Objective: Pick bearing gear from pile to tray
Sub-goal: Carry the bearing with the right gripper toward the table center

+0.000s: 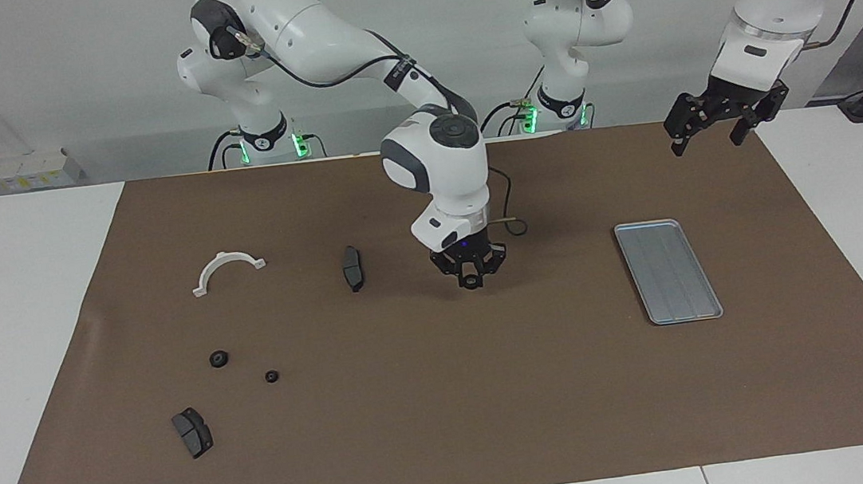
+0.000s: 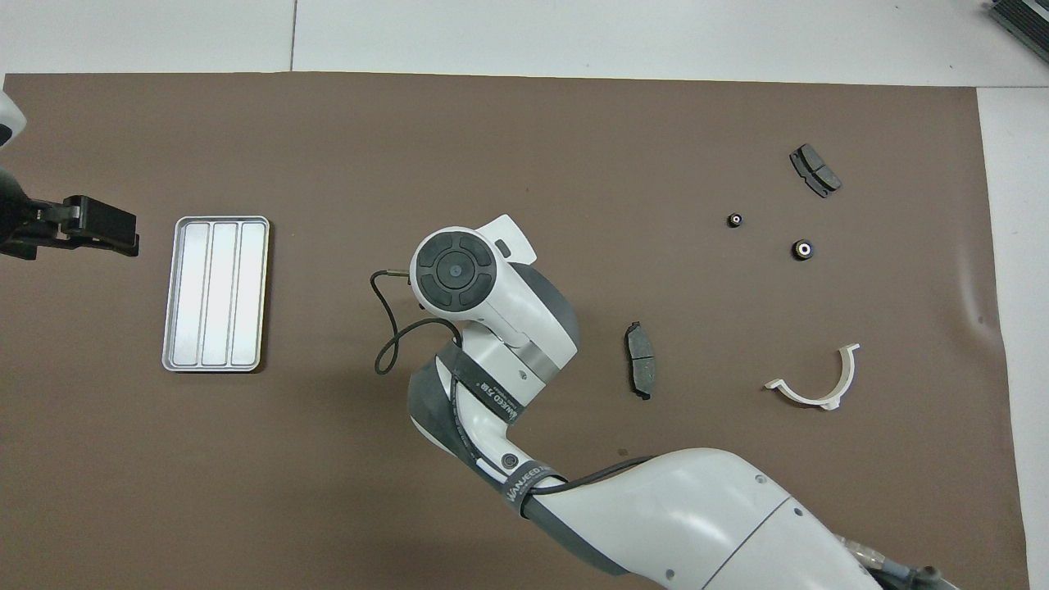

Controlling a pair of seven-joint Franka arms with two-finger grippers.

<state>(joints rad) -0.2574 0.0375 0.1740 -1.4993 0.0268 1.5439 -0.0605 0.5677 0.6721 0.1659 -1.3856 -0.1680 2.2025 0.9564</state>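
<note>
On mat: everything is lying on one brown sheet covering the table.
Tray: lying flat toward the left arm's end of the table; its grooved floor is showing bare, nothing resting in it.
Pile: sitting scattered toward the right arm's end of the table, well apart from the tray.
Gears: two small black round ones, the larger and the smaller, lying near each other, not touching, both on the mat.
Pads: one is lying nearest the table's middle, nearer the robots than the gears; another is lying farther from the robots than the gears.
Half-ring: white, lying nearer the robots than the gears, beside the first pad.
Right gripper: pointing down over bare mat between the first pad and the tray; a small dark round thing is showing between its fingertips, but I cannot tell whether it is gripping it. The wrist is hiding it from overhead.
Left gripper: hanging raised over the mat's edge beside the tray, fingers spread apart, carrying nothing, waiting.
</note>
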